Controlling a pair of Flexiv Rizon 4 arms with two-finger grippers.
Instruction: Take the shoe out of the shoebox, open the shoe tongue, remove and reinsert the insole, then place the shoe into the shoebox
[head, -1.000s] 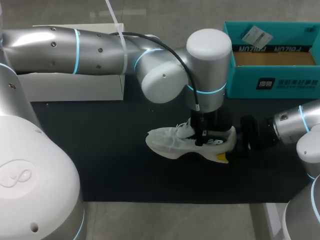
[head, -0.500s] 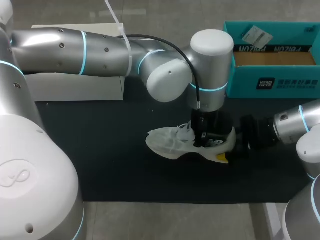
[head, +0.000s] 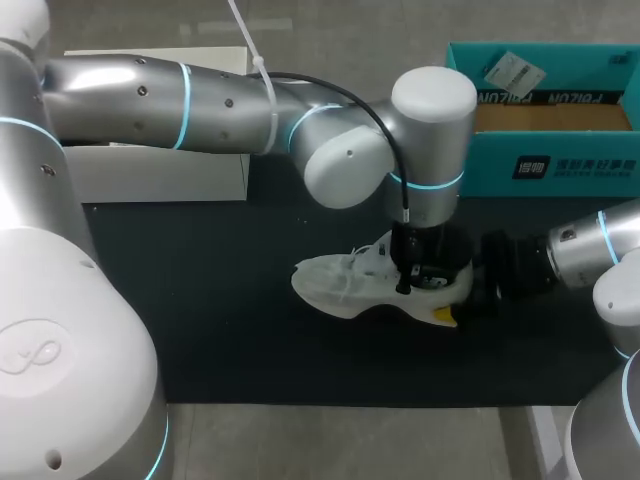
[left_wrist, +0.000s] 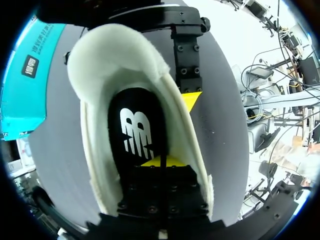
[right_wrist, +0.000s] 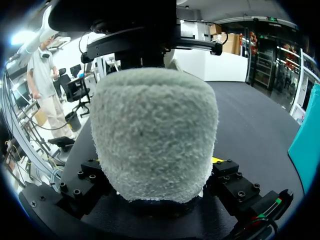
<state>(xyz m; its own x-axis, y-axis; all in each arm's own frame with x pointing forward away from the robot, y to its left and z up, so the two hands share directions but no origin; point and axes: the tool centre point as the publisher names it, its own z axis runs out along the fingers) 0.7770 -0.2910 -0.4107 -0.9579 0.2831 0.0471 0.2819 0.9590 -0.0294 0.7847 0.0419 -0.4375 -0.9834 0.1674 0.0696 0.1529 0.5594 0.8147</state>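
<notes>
a dark mat covered the table top, and the grey tiled floor showed as a band along the mat's near edge and again behind it. a low white box stood at the far left, touching the mat's rear edge. light fell evenly, without hard shadows.

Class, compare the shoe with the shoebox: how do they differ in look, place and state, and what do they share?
The shoe is white; the shoebox is teal. The shoe lies mid-way along the dark mat; the shoebox stands at the far right. The shoebox shows bare cardboard inside; the shoe, a black insole. Both open upward.
</notes>
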